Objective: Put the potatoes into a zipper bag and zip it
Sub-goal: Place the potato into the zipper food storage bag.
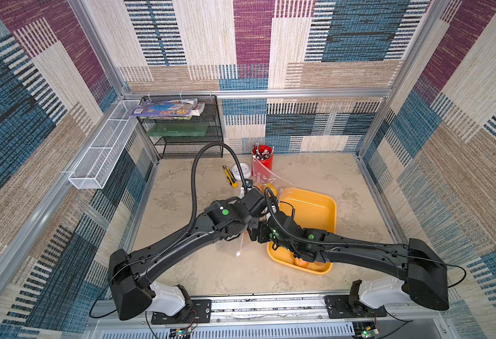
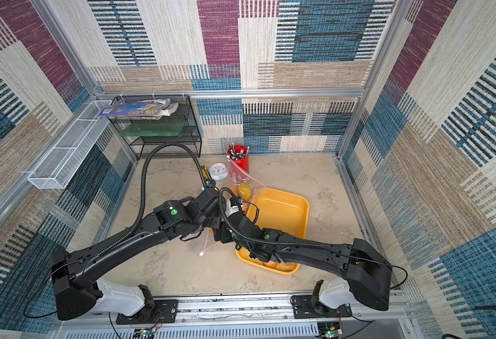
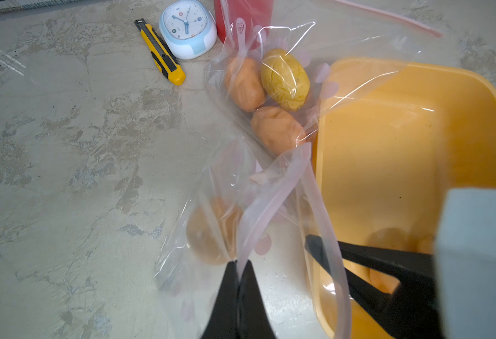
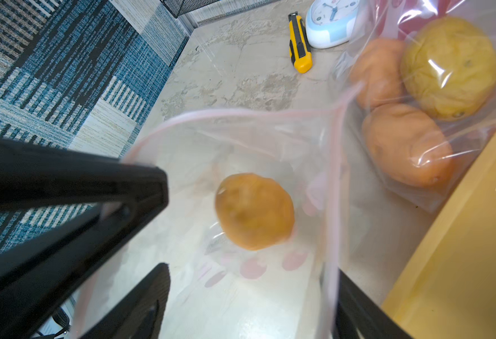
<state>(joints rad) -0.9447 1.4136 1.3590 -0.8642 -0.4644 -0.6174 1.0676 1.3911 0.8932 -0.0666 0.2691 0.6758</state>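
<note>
Ahead of right tool [image 4: 252,270], tips apart, potato [image 4: 254,211] inside zipper bag [image 4: 240,132], left tool [image 3: 238,265] clamped on its rim.

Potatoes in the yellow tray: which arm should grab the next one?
Right. The right gripper is open and empty, its arm lying over the yellow tray with the leftover potatoes. The left gripper is pinching the rim of the zipper bag, holding it open.

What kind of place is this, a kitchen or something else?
Likely a robot test cell, not a kitchen: a left arm and right arm mounted on a front rail, aluminium framing holding carpet-patterned wall panels, and desk props like a mesh rack and red pen cup.
</note>
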